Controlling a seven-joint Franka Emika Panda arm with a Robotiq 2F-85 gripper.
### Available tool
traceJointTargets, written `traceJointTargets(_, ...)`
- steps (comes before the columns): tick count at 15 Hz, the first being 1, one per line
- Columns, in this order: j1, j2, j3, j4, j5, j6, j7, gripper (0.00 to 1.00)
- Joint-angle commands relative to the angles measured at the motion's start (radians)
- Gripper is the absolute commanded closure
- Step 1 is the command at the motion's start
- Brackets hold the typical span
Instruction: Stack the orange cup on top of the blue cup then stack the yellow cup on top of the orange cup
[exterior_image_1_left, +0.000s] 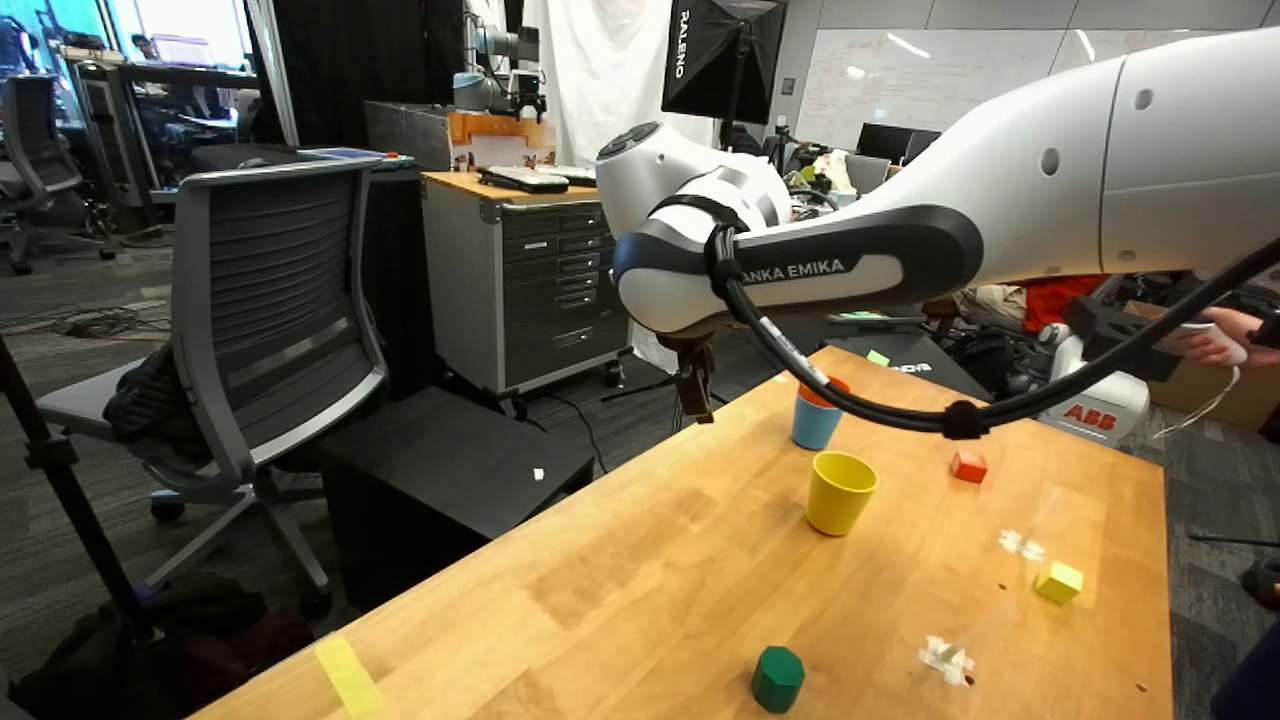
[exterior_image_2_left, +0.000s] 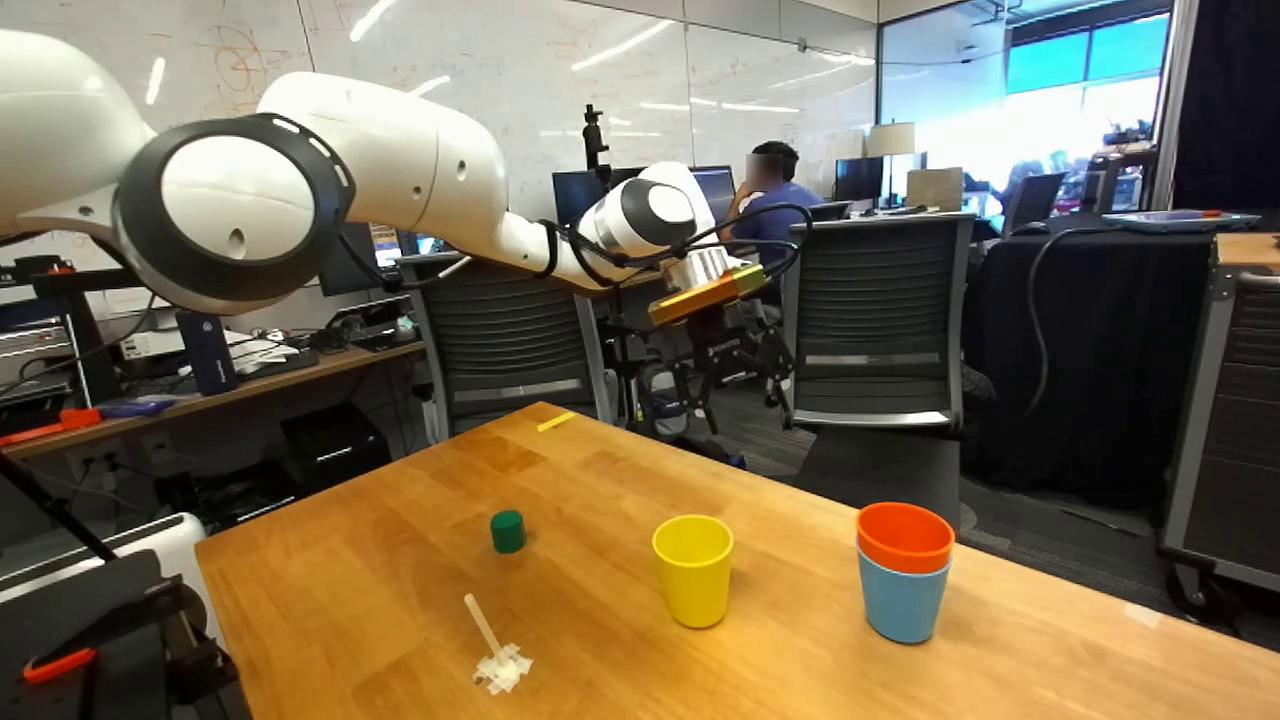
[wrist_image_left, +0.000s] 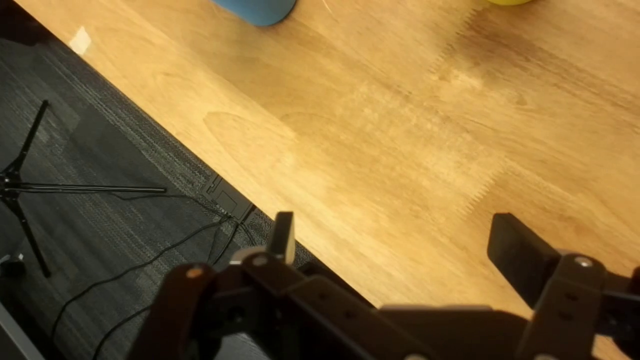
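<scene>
Orange cup (exterior_image_2_left: 903, 537): nested upright in the blue cup (exterior_image_2_left: 903, 602), its lower part hidden inside; in an exterior view the cable (exterior_image_1_left: 895, 411) crosses in front of it.
Blue cup: upright on the table (exterior_image_2_left: 600, 480); in the wrist view only its lower end shows, cut off by the edge of the view.
Yellow cup (exterior_image_2_left: 693, 575): upright on the table, left of the blue cup in an exterior view and apart from it; barely a sliver in the wrist view.
Gripper (wrist_image_left: 391, 235): jaws spread wide, table showing between them; raised near the table edge; dark on dark in both exterior views, its outline hard to make out.
Cups: three, two stacked and one alone.
Blocks: two in an exterior view, a red block (exterior_image_1_left: 968, 467) right of the yellow cup and a yellow block (exterior_image_1_left: 1059, 583) nearer, also right.
Cylinder (exterior_image_1_left: 778, 680): one, short, dark green, nearer than the yellow cup in an exterior view.
Tape patches (exterior_image_1_left: 1021, 544): two, white, right side of the table in an exterior view.
Stick (exterior_image_2_left: 485, 628): one plain to see, leaning out of a tape patch.
</scene>
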Motion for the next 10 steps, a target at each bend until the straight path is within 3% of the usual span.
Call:
traceJointTargets(1, -0.002, 0.007, 0.007, 0.015, -0.006, -0.009, -0.001, 0.00)
traceJointTargets(9, 0.127, 0.112, 0.012, 0.018, -0.035, 0.090, -0.027, 0.00)
traceJointTargets(10, 0.144, 0.082, 0.013, -0.053, -0.048, 0.124, -0.020, 0.00)
